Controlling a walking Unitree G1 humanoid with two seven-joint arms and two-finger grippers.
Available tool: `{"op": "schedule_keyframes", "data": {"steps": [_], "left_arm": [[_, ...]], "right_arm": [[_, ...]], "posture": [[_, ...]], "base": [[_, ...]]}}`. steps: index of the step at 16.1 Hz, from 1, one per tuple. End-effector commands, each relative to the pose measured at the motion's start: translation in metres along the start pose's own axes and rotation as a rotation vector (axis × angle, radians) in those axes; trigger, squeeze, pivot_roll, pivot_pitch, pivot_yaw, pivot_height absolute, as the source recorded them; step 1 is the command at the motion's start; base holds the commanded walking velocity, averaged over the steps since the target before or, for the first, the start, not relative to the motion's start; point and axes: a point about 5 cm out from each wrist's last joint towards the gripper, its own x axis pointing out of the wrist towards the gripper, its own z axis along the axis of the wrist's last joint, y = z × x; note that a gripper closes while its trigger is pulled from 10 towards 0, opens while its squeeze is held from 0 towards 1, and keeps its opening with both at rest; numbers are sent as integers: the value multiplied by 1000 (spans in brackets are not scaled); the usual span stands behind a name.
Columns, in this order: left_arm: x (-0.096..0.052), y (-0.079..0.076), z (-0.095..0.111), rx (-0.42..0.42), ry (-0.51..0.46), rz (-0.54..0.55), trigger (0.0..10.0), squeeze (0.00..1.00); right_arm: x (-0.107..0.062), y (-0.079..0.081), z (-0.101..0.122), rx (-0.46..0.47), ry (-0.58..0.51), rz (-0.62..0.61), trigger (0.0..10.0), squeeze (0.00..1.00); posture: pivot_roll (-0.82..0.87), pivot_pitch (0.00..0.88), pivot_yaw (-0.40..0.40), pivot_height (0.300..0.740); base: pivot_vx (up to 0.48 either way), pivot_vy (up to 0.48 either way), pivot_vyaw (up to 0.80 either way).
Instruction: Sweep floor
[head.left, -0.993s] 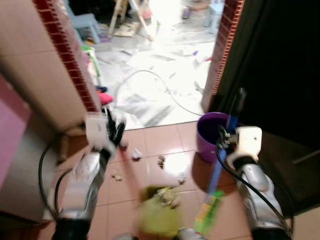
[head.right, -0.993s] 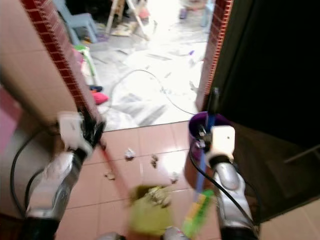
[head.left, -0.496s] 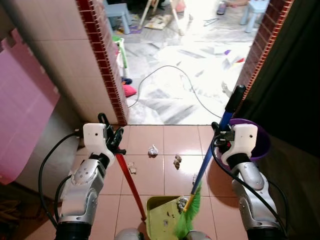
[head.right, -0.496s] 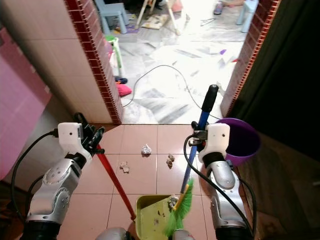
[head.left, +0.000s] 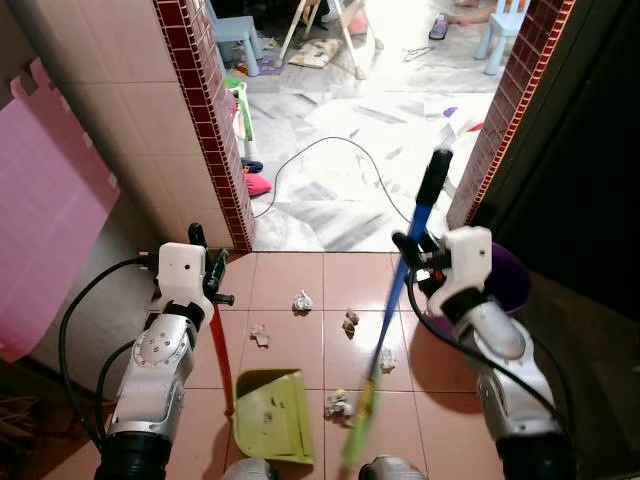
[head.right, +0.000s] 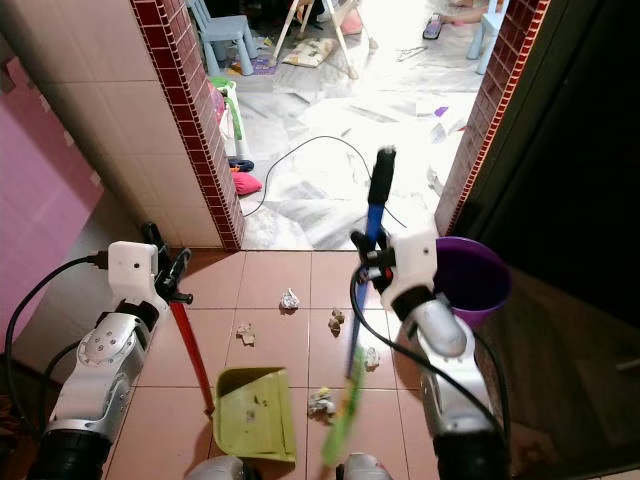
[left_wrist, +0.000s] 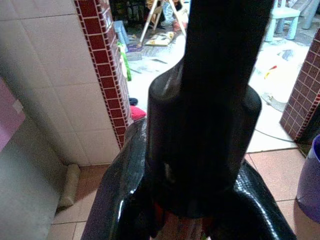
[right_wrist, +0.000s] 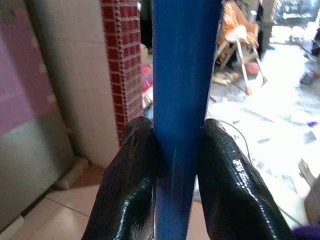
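1. The right gripper (right_wrist: 175, 165) is clamped on the blue broom (head.left: 400, 290) shaft; both black fingers (right_wrist: 130, 185) press its sides. The broom slants down, its green bristles blurred above the tiles near the robot's feet.
2. The left gripper (head.left: 205, 290) is closed around the red handle (head.left: 218, 350) of the one green dustpan (head.left: 268, 415), which rests flat on the floor (head.left: 300, 275).
3. Five paper scraps (head.left: 302, 300) lie on the tiles, one just beside the dustpan's right edge.
4. One purple bucket (head.right: 480, 285) stands behind the right arm.
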Motion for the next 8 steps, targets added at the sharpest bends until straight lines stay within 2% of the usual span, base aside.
{"op": "schedule_keyframes", "data": {"steps": [1,3,4,8], "left_arm": [[6,2,9,36,-47,14,10000,0],[13,1,7,72,-52,36,10000,0],[17,-1,8,83,-59,35,10000,0],[31,-12,5,131,-73,26,10000,0]], "right_arm": [[8,-2,19,-59,-77,37,10000,0],[12,-4,25,-180,-97,116,10000,0],[14,-4,25,-213,-96,142,10000,0],[20,-3,18,-261,-67,237,10000,0]], "posture": [[-150,0,35,740],[-156,0,30,740],[-159,0,30,740],[-178,0,25,740]], "base": [[0,0,0],[0,0,0],[0,0,0],[0,0,0]]}}
